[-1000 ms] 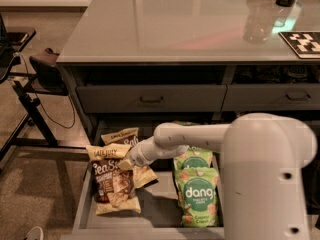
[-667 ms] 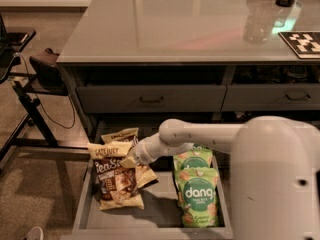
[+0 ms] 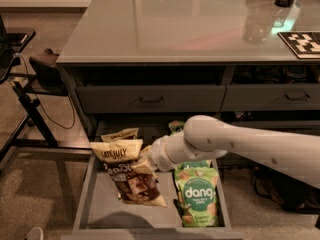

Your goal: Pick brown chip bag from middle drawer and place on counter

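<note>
The middle drawer point(image 3: 97, 211) is pulled open below the counter point(image 3: 170, 29). My white arm reaches in from the right. My gripper point(image 3: 145, 160) is at the right edge of a brown chip bag point(image 3: 131, 179) and shut on it. The bag hangs tilted a little above the drawer floor and casts a shadow there. A second identical brown bag point(image 3: 120, 134) lies behind it at the drawer's back left. My fingertips show in front of the bag.
A green "dang" pouch point(image 3: 197, 198) lies at the drawer's right, another green pouch point(image 3: 175, 126) behind the arm. Closed drawer fronts point(image 3: 150, 100) with handles sit above. A clear container point(image 3: 259, 18) and a checkered tag point(image 3: 302, 42) are on the counter's right. A black stand point(image 3: 27, 91) is at left.
The arm has drawn up and back, and the front brown bag has risen with it, off the drawer floor and tilted. The green pouch has not moved.
</note>
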Motion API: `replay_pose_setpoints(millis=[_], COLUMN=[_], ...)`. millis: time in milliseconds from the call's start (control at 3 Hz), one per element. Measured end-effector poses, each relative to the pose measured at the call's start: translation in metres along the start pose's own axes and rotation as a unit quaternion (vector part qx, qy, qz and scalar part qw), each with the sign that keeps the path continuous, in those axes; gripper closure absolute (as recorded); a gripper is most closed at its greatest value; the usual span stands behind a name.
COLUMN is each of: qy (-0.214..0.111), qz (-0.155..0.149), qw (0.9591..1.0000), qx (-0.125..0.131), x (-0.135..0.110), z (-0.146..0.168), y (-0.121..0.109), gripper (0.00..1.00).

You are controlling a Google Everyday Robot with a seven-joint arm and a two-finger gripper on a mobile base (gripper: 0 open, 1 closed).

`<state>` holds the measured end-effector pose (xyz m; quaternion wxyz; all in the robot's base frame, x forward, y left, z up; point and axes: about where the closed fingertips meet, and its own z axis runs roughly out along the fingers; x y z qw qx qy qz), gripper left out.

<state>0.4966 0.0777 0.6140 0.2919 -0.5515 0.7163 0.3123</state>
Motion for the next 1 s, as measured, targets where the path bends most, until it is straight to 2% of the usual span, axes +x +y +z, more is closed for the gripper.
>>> replay_pose_setpoints(millis=[333, 667, 1000], qy=[0.004, 0.001, 0.001], qz=[-0.046, -0.087, -0.087], qw=[0.9987, 0.9949, 0.9949], qx=[0.021, 0.052, 0.052], x=[-0.028, -0.061, -0.061], z=[-0.069, -0.135, -0.135], y=[0.040, 0.073, 0.073], gripper=[1.00, 1.00, 1.00])
